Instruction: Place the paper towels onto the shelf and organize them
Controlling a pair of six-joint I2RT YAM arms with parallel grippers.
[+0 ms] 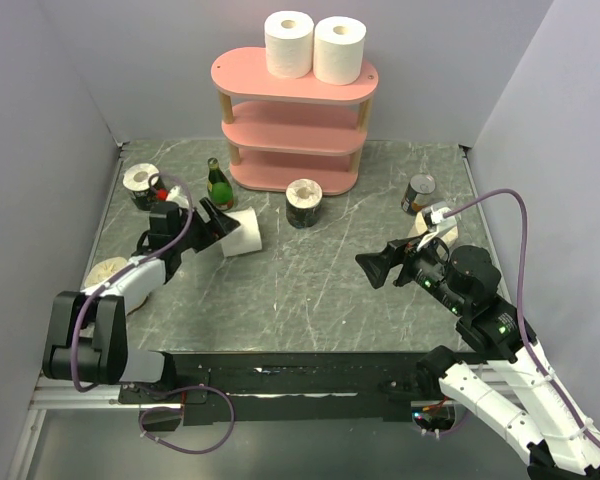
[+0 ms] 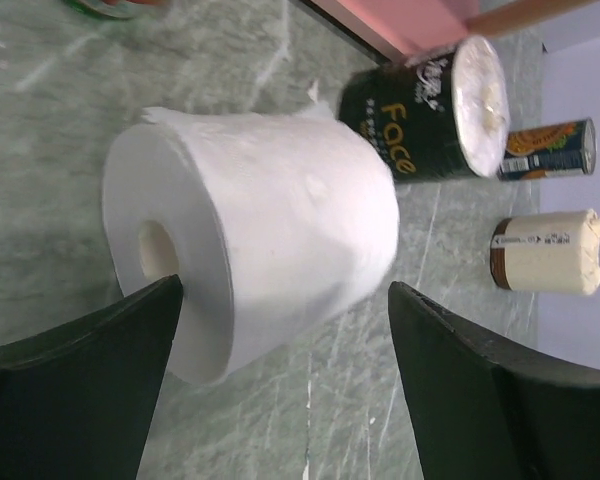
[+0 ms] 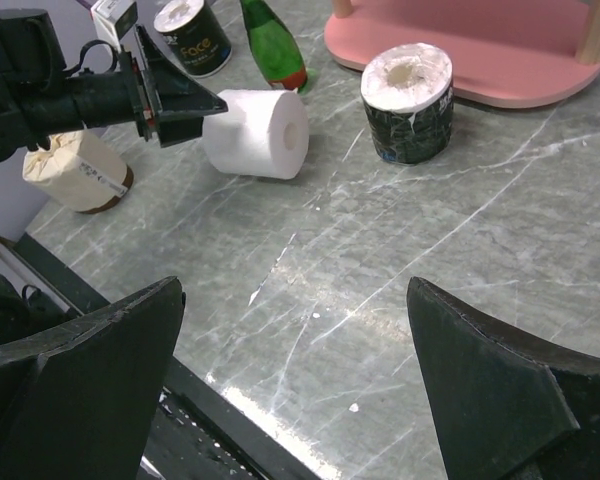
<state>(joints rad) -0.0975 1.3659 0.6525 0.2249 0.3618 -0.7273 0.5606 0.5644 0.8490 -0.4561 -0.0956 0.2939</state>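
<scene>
Plainly, the left gripper (image 2: pixel 285 288) is spread wide and grips nothing. One white paper towel (image 2: pixel 280 220) lies on its side between the fingers: one finger overlaps the roll's hollow-cored end, and the other stands apart from its far end. The right gripper (image 3: pixel 295 285) is spread just as wide over bare table (image 1: pixel 310 290), with nothing between its fingers.

One pink shelf (image 1: pixel 290 90) with three tiers stands at the far side. There are seven rolls:
- Two white rolls (image 1: pixel 289 44) (image 1: pixel 339 50) stand upright, just beside each other, on the top board.
- The third white roll is the one at the left gripper.
- One dark-banded roll (image 1: pixel 304 203) stands just in front of the shelf.
- The other dark-banded roll (image 1: pixel 140 185) stands at the far left.
- One cream roll (image 3: pixel 75 170) stands beside the left arm.
- The other cream roll (image 2: pixel 545 250) lies near the right arm.

One green bottle (image 1: pixel 218 185) stands just beyond the left gripper, and one small can (image 1: pixel 418 193) stands far right.

The left arm stretches low along the table with its wrist rolled sideways. The right arm is bent and raised, its gripper pointing toward the table's middle.
</scene>
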